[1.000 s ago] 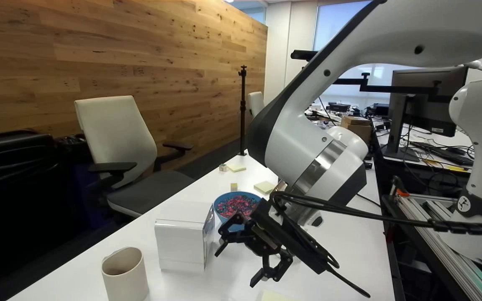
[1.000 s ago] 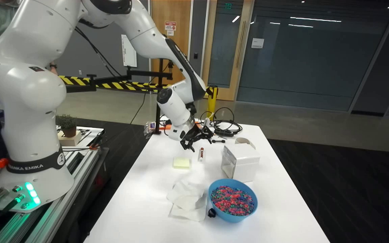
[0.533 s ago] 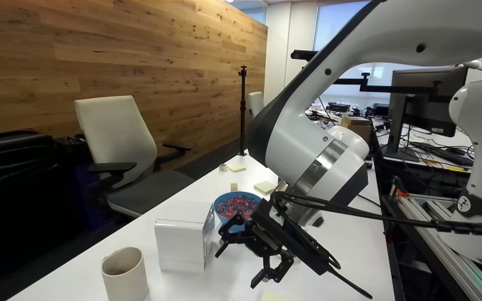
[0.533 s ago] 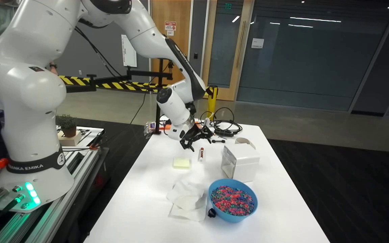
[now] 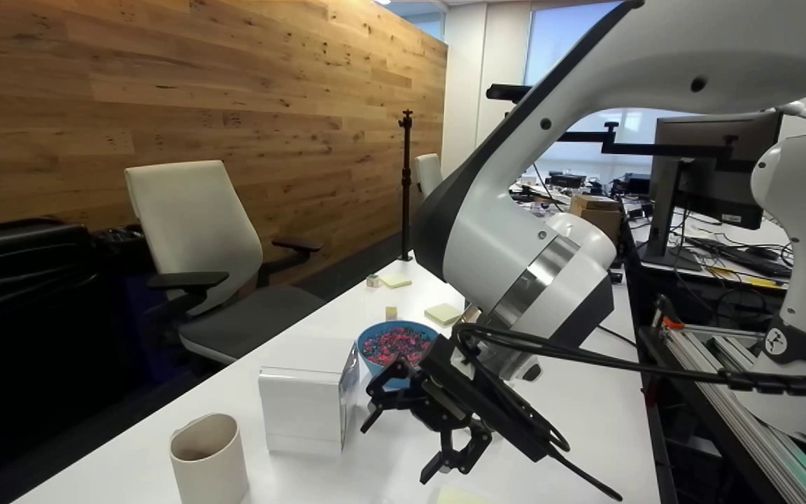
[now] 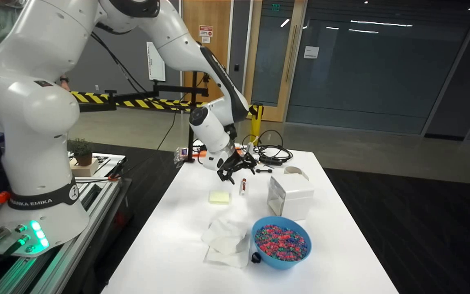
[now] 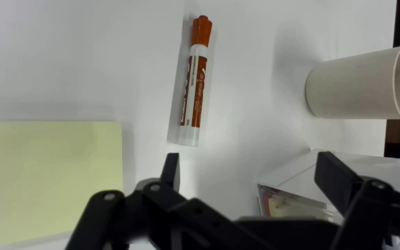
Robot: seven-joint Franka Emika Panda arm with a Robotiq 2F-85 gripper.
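Well away from the tool (image 7: 248, 166) is a big wood wall (image 5: 200, 105). Under the tool is a long white bench (image 6: 333, 265), so things can rest on it. An arm (image 5: 490, 252) bends down, probably so the tool can hang low over the bench. The tool's two fingers (image 7: 171, 170) stand wide apart with nothing between them, so it holds nothing. Near one finger stands a white box (image 5: 301, 413); its wide, square shape likely keeps it from tipping. Past the box, well apart from the tool, is a blue bowl (image 6: 282, 264). Just beside the bowl lie some tissues (image 6: 227, 243), rumpled, maybe because they are so soft. Out beyond the box-side finger, a cup (image 7: 351, 86) stands upright, steady on its flat bottom, I think. On the tool's opposite side, a yellow pad (image 7: 59, 180) lies flat. A marker (image 7: 195, 83) lies on the bench below the tool, just past the tip of the pad-side finger, with its white end nearest. It rests on its side, probably too thin to stand well, and its cap (image 7: 201, 31) is on, likely so it does not dry out. Tiniest of all are beads (image 6: 280, 243), kept in one place by the bowl's wall.
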